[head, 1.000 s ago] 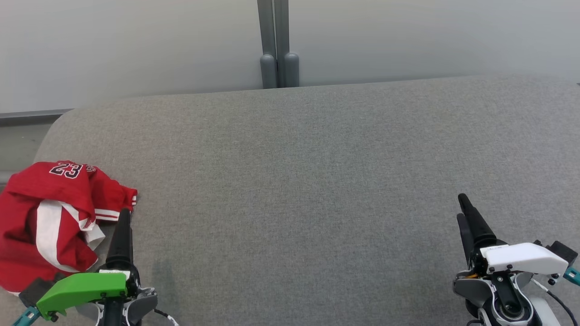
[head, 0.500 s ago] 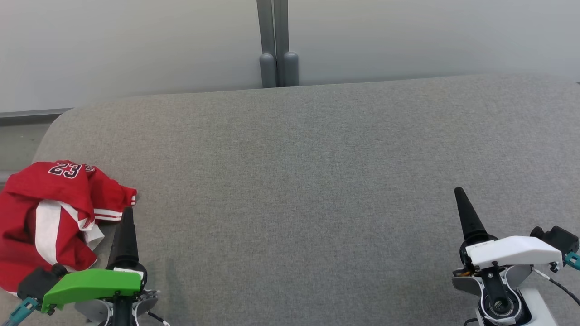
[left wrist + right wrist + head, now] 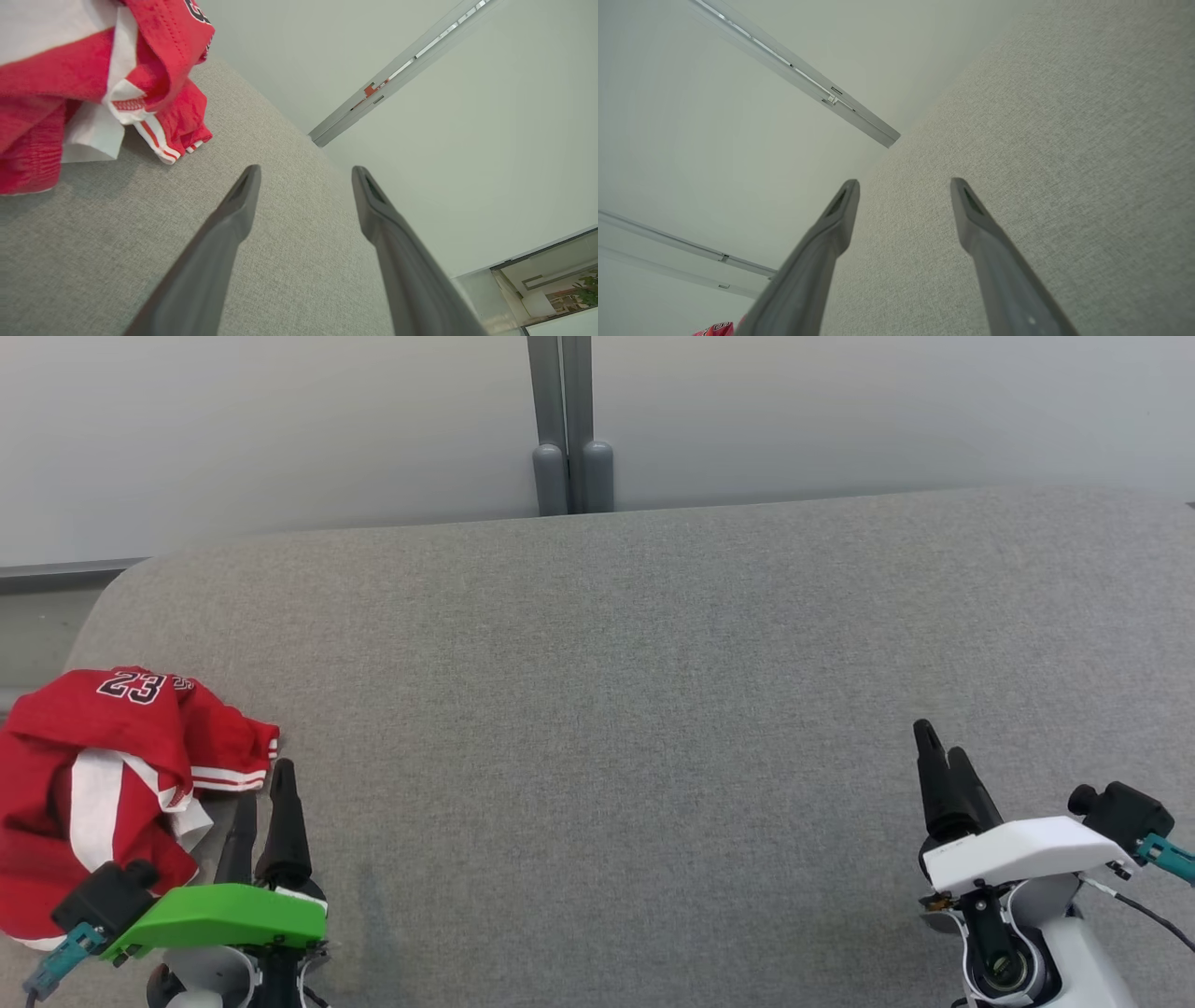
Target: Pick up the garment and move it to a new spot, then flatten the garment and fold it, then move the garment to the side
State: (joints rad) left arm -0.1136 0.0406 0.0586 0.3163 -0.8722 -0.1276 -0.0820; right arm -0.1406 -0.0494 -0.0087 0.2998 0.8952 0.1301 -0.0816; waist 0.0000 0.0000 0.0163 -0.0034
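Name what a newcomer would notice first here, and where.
The crumpled red garment, numbered 23, stands out at the left edge of the grey fabric surface. The left gripper, green-capped, hovers open just right of it, not touching; the right gripper, white-capped, is open at the far right.

The table (image 3: pixel 597 709) is covered in a grey woven fabric with a fine, even texture, and it spans the whole width of the head view. Its far-left corner is rounded and its far edge runs nearly straight. One garment (image 3: pixel 37 803) lies directly on it at the near left, bunched and crumpled rather than spread flat. It is red with a broad white band, and a hem trimmed in thin white and red stripes points toward the table's middle. The number 23 shows in dark figures on its far fold. Its left side reaches the table's left edge, and a soft shadow falls on the fabric just beside it
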